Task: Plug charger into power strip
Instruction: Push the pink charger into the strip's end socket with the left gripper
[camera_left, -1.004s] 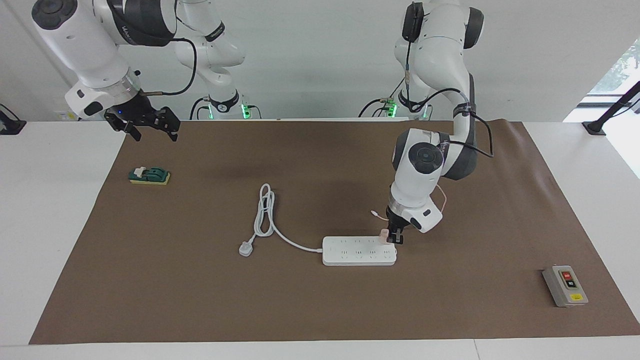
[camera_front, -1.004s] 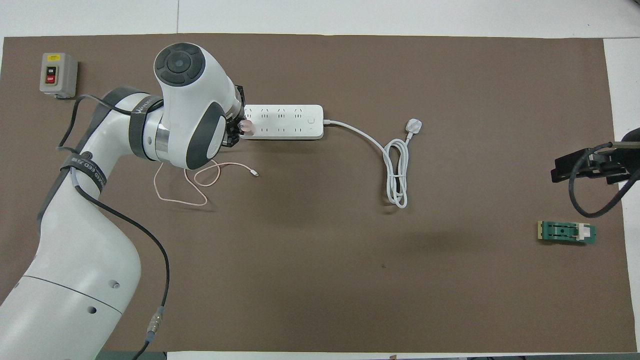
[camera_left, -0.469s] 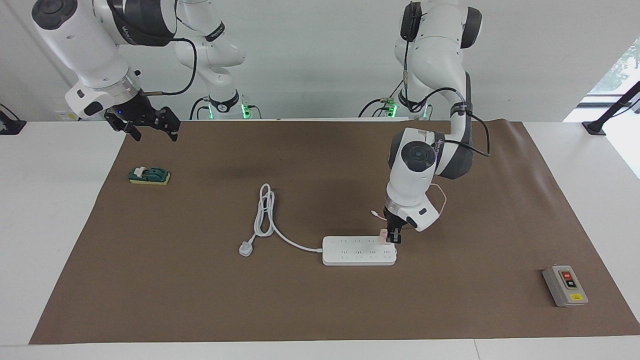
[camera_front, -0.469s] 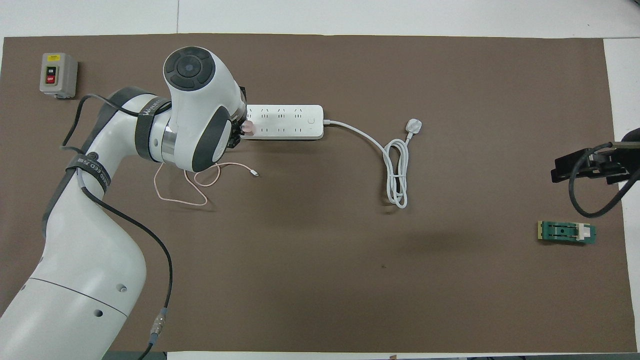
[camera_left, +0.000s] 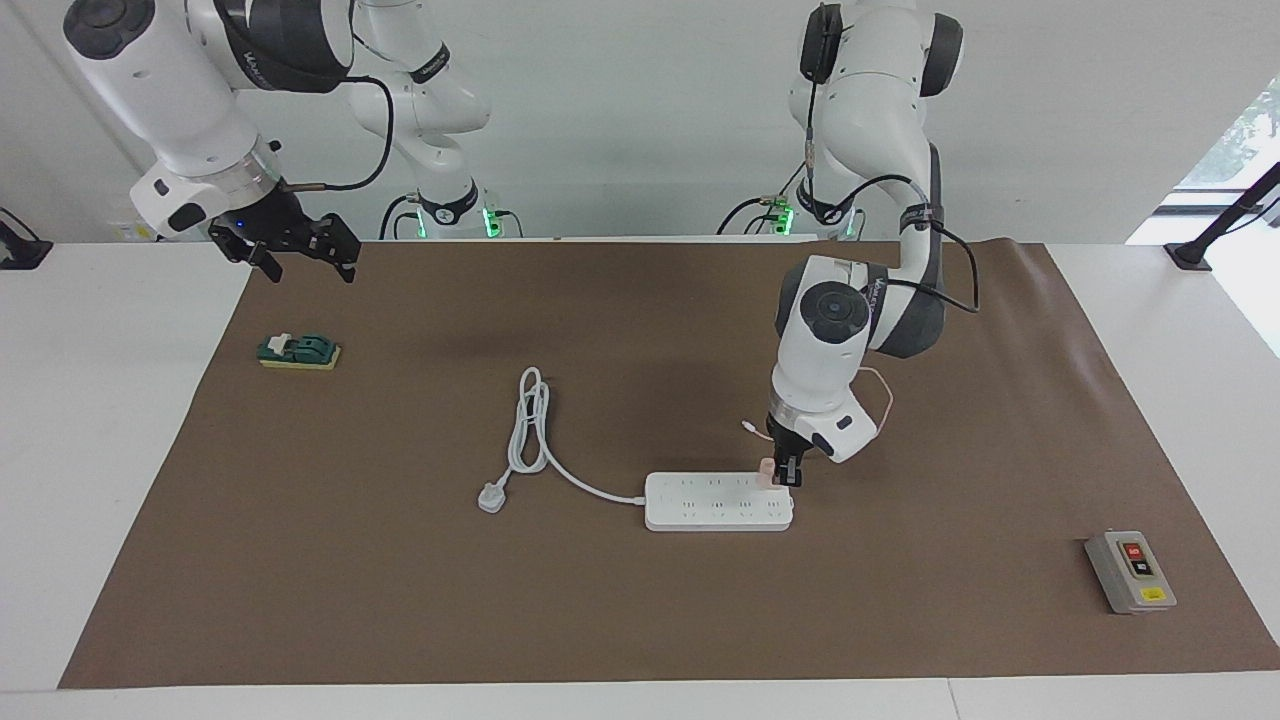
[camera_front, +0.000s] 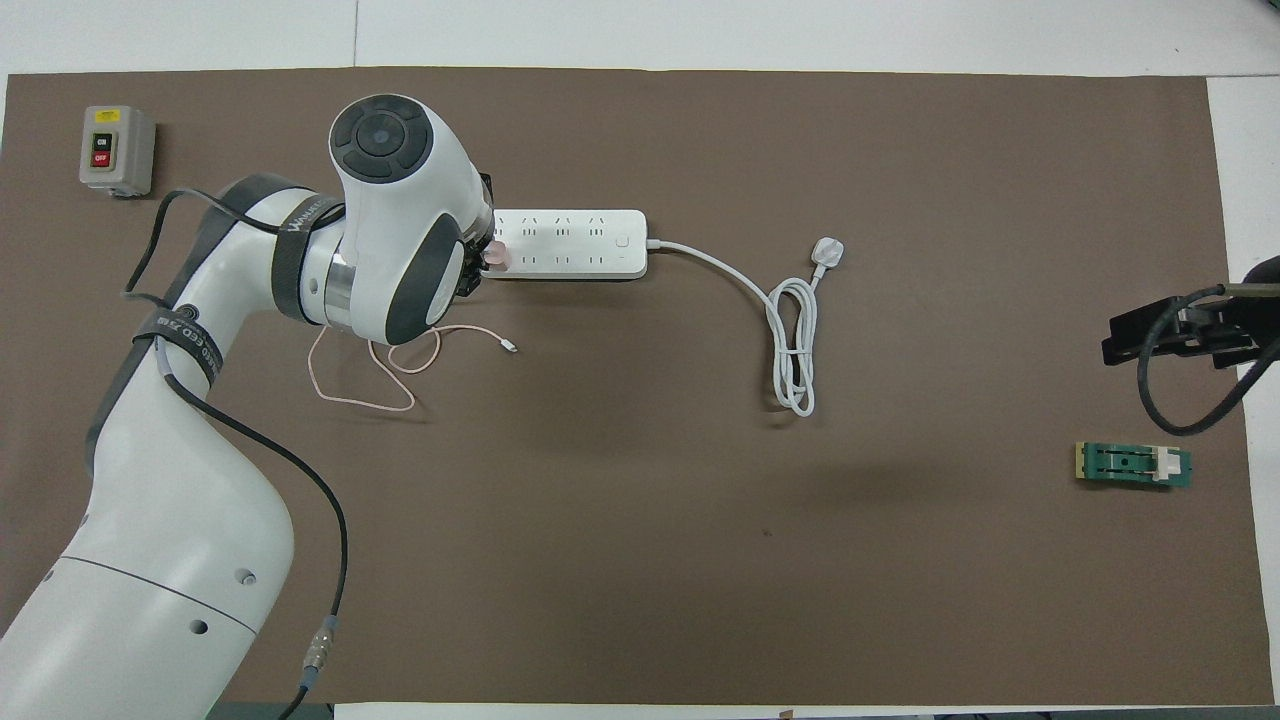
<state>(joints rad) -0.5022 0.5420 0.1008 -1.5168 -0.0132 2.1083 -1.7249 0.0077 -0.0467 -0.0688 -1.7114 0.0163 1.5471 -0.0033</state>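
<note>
the left gripper (camera_left: 783, 474) is clamped on the charger (camera_left: 767, 470), holding the small pink cube against the top of the power strip (camera_left: 718, 502) at the end of the strip toward the left arm's end of the table, in the row of outlets nearer the robots. whether the prongs are seated cannot be told. the charger's thin pink cable (camera_front: 372, 372) trails in loose loops on the brown mat (camera_front: 640, 560), nearer the robots than the strip. the strip lies flat near the middle of the mat, its thick white cord (camera_left: 535, 425) running off toward the right arm's end, coiled, and ending in a white plug (camera_left: 491, 497). wide bare mat lies on every side of the strip, well clear of the mat's edges. a grey switch box (camera_left: 1130, 571) sits near the mat's corner at the left arm's end. the right gripper (camera_left: 300, 250) waits with its fingers spread, over the mat's edge at the right arm's end, with a green block (camera_left: 299, 351) on the mat below it.
</note>
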